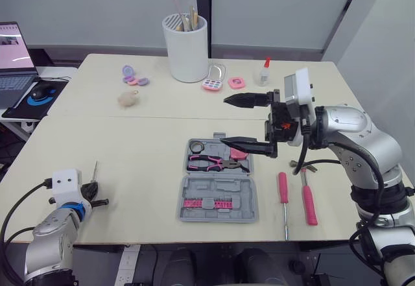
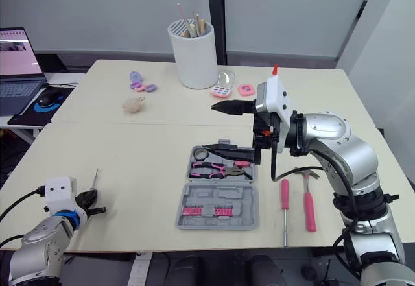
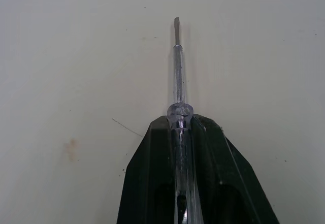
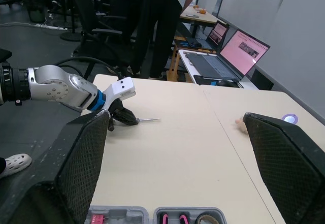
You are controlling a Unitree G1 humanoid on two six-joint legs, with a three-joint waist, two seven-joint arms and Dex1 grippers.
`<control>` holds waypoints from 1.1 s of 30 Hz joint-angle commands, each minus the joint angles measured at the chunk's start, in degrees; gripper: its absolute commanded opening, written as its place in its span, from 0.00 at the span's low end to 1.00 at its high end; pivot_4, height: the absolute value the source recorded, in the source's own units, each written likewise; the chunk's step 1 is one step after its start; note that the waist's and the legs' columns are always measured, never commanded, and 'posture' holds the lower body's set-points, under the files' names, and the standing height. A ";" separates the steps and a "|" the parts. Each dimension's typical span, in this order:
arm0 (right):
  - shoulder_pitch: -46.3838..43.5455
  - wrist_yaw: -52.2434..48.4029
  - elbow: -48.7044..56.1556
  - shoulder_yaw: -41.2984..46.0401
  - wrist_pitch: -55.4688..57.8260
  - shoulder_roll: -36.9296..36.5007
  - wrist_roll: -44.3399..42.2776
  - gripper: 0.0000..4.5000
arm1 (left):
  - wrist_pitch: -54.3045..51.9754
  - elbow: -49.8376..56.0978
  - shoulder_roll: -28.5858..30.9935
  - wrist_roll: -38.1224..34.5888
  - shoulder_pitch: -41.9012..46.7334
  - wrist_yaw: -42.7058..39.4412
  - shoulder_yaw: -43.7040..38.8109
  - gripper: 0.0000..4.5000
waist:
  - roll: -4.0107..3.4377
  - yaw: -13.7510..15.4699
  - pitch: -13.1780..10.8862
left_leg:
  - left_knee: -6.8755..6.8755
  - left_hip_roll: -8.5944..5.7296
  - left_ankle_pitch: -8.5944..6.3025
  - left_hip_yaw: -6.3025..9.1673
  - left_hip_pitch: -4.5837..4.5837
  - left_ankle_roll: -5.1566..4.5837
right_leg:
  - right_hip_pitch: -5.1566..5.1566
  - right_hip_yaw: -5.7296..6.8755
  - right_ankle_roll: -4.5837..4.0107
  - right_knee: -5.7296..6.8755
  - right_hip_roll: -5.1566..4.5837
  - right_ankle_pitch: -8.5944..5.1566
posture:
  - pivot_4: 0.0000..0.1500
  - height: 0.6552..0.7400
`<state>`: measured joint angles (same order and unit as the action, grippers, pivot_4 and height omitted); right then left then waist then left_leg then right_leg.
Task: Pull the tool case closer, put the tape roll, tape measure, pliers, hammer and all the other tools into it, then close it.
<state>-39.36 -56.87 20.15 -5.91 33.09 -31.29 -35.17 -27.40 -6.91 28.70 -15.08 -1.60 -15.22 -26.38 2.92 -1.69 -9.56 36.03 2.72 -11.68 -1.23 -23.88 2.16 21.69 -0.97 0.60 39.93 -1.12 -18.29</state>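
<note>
The grey tool case [image 1: 218, 216] lies open near the table's front edge. In it are a tape roll [image 1: 197, 146], pink pliers [image 1: 206, 163] and a pink tool [image 1: 238, 153] partly hidden by the lower finger. My right gripper [image 1: 224, 120] hovers open above the case's far half, holding nothing. A pink screwdriver [image 1: 283, 187] and a pink-handled hammer [image 1: 308, 200] lie on the table right of the case. At the front left my left gripper [image 1: 93, 192] is shut on a clear-handled screwdriver [image 3: 176, 61], whose shaft rests low over the table.
A white cup [image 1: 186, 47] with sticks stands at the back, with a glue bottle [image 1: 262, 72], a pink compact [image 1: 214, 78], purple discs [image 1: 133, 75] and a beige ball [image 1: 128, 98] nearby. A laptop [image 1: 13, 65] sits far left. A person [image 4: 162, 10] stands beyond the table.
</note>
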 commanded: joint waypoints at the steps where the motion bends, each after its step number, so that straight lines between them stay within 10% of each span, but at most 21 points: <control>1: -0.29 0.28 2.47 1.60 -0.19 -0.76 -0.83 1.00 | 0.13 2.25 1.58 0.25 -0.51 -0.01 -1.08 0.05 | 0.00 -0.01 0.00 | 0.00 0.00 0.00 0.00 0.00 0.00 | 0.00 0.00 0.00 0.00 0.00 0.00 | 1.00 1.00; 17: 3.43 -0.30 2.30 1.86 -2.05 -5.02 2.52 1.00 | -9.12 19.86 30.53 -7.55 7.00 -30.88 7.91 0.05 | -0.49 0.18 -0.34 | -0.03 -0.06 0.01 -0.01 -0.06 0.01 | 0.03 0.02 -0.01 -0.08 -0.07 -0.01 | 1.00 1.00; 26: 9.39 -2.12 2.87 0.61 -7.14 -12.45 11.10 1.00 | -3.65 22.18 34.30 -7.03 23.75 -50.08 26.52 0.05 | -0.58 -0.11 -0.43 | -0.04 -0.04 0.00 -0.25 -0.19 0.00 | 0.23 -0.08 0.04 -0.08 0.11 -0.03 | 1.00 1.00; 33: 16.64 -0.43 8.77 1.24 -5.92 -16.56 13.98 1.00 | 4.76 20.09 25.22 1.78 31.78 -53.48 41.02 0.05 | -0.68 0.19 -0.49 | 0.03 -0.01 0.01 -0.28 -0.40 0.01 | 0.36 -0.17 0.08 -0.04 0.63 -0.05 | 1.00 1.00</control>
<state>-22.93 -58.24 26.29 -5.87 27.92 -47.01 -21.94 -24.22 13.28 54.49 -14.92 29.19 -68.33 13.28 2.24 -1.50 -10.05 36.08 2.70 -11.67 -1.50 -24.29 2.17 22.05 -1.14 0.69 39.90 -0.49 -18.34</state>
